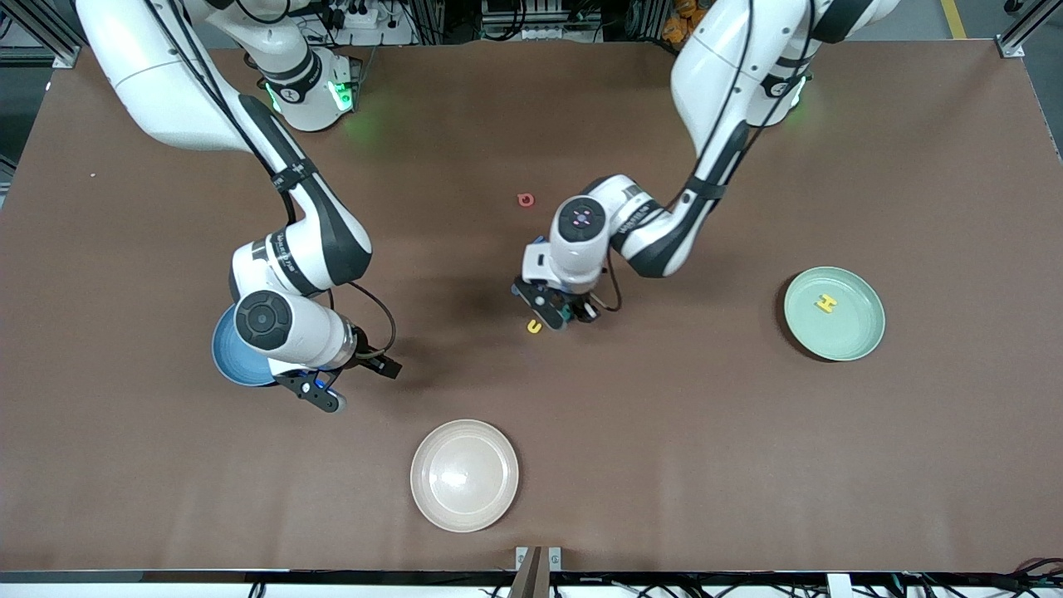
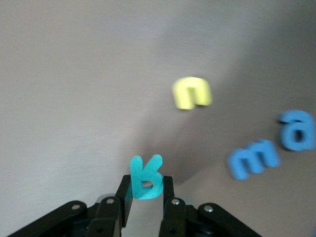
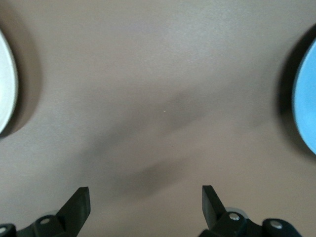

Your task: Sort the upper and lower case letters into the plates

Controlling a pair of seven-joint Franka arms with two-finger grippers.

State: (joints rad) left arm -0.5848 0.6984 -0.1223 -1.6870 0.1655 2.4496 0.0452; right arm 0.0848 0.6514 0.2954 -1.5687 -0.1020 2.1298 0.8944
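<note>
My left gripper (image 2: 146, 190) is shut on a teal letter (image 2: 146, 178), which stands upright between its fingers just above the table. Below it lie a yellow letter (image 2: 192, 92) and two blue letters (image 2: 253, 159) (image 2: 297, 130). In the front view the left gripper (image 1: 565, 316) hangs mid-table beside the yellow letter (image 1: 534, 326). A red letter (image 1: 525, 200) lies closer to the robots' bases. The mint plate (image 1: 864, 332) holds a yellow H (image 1: 825, 304). My right gripper (image 1: 357, 386) hangs open and empty beside the blue plate (image 1: 228, 357), which its arm partly hides.
A cream-beige plate (image 1: 464, 474) sits near the table's front edge. The right wrist view shows the cream plate's edge (image 3: 6, 84) and the blue plate's edge (image 3: 306, 98) with bare brown table between them.
</note>
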